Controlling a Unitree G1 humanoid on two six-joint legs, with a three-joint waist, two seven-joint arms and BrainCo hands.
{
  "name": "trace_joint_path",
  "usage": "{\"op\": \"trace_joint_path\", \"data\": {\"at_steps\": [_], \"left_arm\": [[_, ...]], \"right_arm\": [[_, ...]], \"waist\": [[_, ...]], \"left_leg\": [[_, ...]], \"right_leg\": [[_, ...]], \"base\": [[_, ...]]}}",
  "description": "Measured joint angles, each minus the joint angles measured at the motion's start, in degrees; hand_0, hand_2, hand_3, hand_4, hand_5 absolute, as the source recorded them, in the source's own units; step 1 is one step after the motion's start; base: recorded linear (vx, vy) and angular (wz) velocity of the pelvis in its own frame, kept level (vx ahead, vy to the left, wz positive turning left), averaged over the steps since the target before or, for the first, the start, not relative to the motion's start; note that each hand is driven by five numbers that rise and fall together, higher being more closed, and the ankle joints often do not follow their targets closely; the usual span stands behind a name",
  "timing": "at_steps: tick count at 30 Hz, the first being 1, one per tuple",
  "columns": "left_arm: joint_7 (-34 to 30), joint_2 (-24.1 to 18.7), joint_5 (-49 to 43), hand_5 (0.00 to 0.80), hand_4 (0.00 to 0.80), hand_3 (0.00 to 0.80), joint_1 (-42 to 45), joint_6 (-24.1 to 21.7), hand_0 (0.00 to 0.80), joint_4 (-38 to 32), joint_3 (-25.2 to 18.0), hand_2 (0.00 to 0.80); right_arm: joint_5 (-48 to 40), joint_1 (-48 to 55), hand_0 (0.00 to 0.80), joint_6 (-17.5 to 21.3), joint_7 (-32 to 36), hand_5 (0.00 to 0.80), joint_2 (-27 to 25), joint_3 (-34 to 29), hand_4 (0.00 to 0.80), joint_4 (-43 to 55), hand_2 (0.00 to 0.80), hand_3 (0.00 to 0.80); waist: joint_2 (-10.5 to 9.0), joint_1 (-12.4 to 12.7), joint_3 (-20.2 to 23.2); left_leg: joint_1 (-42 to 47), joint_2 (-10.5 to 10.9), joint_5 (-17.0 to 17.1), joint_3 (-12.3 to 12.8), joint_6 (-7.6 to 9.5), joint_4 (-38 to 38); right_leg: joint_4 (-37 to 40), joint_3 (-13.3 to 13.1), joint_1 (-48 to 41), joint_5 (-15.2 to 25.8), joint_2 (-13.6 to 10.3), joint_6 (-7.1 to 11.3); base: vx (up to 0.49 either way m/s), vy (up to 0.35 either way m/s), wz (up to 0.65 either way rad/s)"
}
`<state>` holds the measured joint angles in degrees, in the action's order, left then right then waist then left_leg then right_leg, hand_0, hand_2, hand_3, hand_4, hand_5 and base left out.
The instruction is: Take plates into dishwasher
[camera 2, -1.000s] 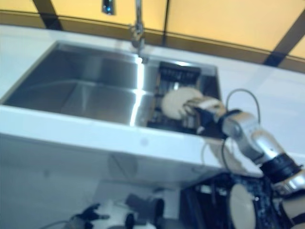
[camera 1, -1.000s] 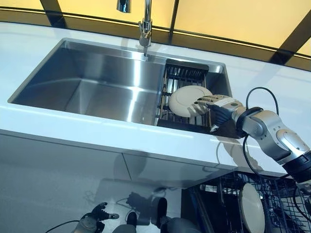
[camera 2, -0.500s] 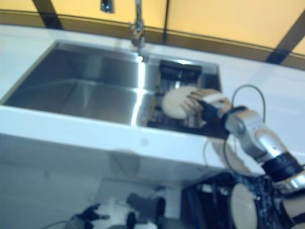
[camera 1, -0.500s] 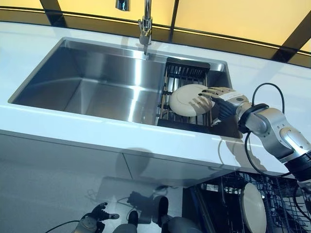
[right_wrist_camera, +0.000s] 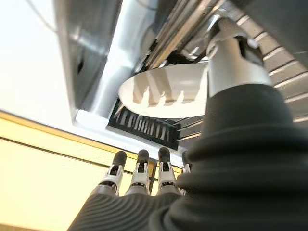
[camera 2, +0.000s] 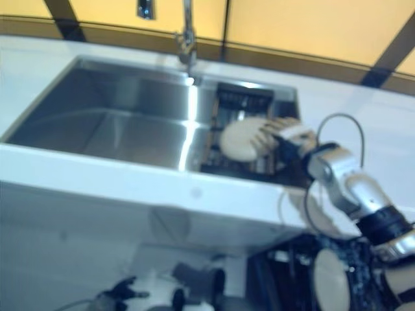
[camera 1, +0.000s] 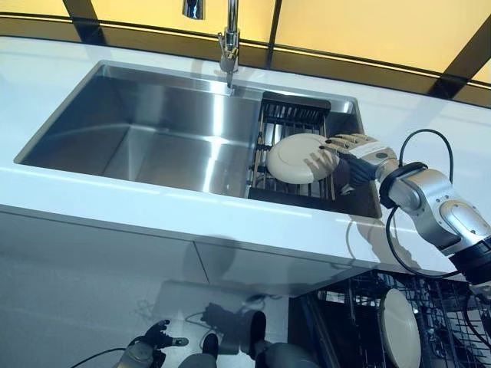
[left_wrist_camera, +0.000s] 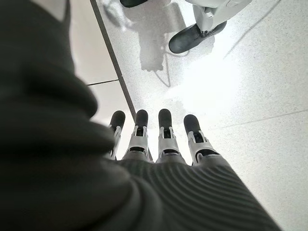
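Now my right hand [camera 1: 354, 154] hovers beside the round white plate [camera 1: 298, 158] leaning in the black wire rack [camera 1: 290, 123] at the steel sink's [camera 1: 153, 130] three o'clock end, fingers [right_wrist_camera: 139, 171] straight, gripping nothing. A second white plate [camera 1: 400, 327] stands in the dishwasher rack [camera 1: 360, 299] below the white desk [camera 1: 192, 218]. My left hand [left_wrist_camera: 159, 144] hangs over the floor, fingers straight, empty.

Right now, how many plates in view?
2. One plate leans in the sink rack by the open right hand; one stands in the dishwasher rack, lower right. More may be hidden there.
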<state>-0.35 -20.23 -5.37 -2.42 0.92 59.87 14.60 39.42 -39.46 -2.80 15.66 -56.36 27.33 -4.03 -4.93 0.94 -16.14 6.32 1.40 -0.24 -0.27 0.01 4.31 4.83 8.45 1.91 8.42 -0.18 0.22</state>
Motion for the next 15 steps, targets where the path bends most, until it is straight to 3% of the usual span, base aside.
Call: {"op": "trace_joint_path", "data": {"at_steps": [11,15], "left_arm": [[0.0,0.0,0.6,0.000,0.000,0.000,-0.1,1.1,0.000,-0.1,0.0,0.000],[0.0,0.0,0.6,0.000,0.000,0.000,-0.4,1.1,0.000,-0.2,0.0,0.000]], "right_arm": [[0.5,-3.4,0.000,-0.2,0.2,0.000,0.1,2.7,0.000,-1.5,0.000,0.000],[0.5,-4.0,0.000,-0.2,0.4,0.000,0.2,2.9,0.000,-3.1,0.000,0.000]], "waist": [[-0.20,0.4,-0.7],[-0.29,1.7,-1.2]], "left_leg": [[-1.1,0.0,0.0,-1.3,-0.07,-0.5],[-1.6,-0.1,-0.1,-1.5,-0.24,-1.0]], "right_leg": [[0.0,0.1,0.3,-0.1,-0.1,-0.09],[0.0,0.3,0.3,-0.2,-0.1,-0.15]], "base": [[0.024,-0.015,0.05],[0.032,-0.028,0.07]]}}
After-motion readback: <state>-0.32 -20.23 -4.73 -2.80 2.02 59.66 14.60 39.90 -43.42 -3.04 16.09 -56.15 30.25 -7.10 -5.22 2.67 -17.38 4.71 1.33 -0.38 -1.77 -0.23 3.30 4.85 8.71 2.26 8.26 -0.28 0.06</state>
